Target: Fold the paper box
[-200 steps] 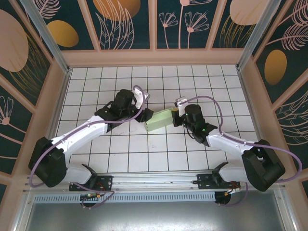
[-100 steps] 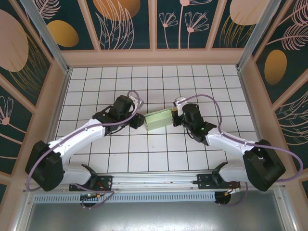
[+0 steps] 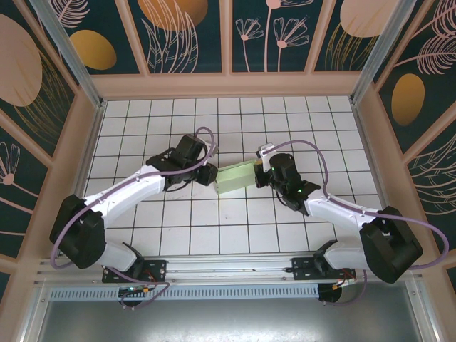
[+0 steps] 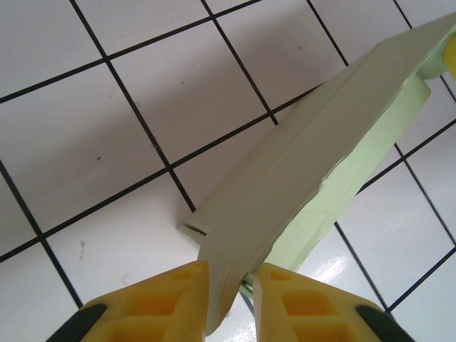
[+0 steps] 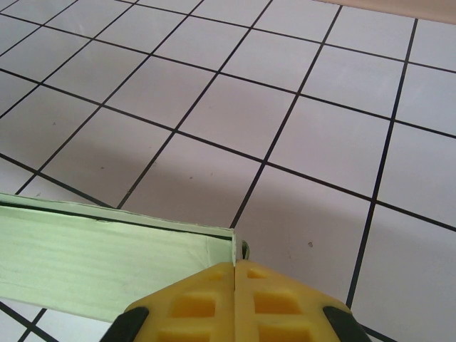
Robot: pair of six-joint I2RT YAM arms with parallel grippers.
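Note:
The paper box (image 3: pixel 235 177) is a pale mint-green flat rectangular box slanted in the air above the middle of the tiled floor, held between both arms. My left gripper (image 3: pixel 209 174) is at its left end. In the left wrist view the yellow fingers (image 4: pixel 178 303) stand narrowly apart, closed on a curved pale flap of the box (image 4: pixel 306 157) at the gripper (image 4: pixel 231 278). My right gripper (image 3: pixel 261 173) is at the box's right end. There its jaws (image 5: pixel 234 265) are pressed together on the thin upright edge at the corner of the box (image 5: pixel 100 263).
White tiled floor (image 3: pixel 214 228) with black grid lines spreads on all sides of the box. Wooden side walls (image 3: pixel 84 142) and a back wall (image 3: pixel 228 85) enclose it. A purple cable loops over each arm near the wrists.
My left gripper has swung down to the box's left end and narrowed its fingers around the flap. The right gripper and the box have stayed where they were.

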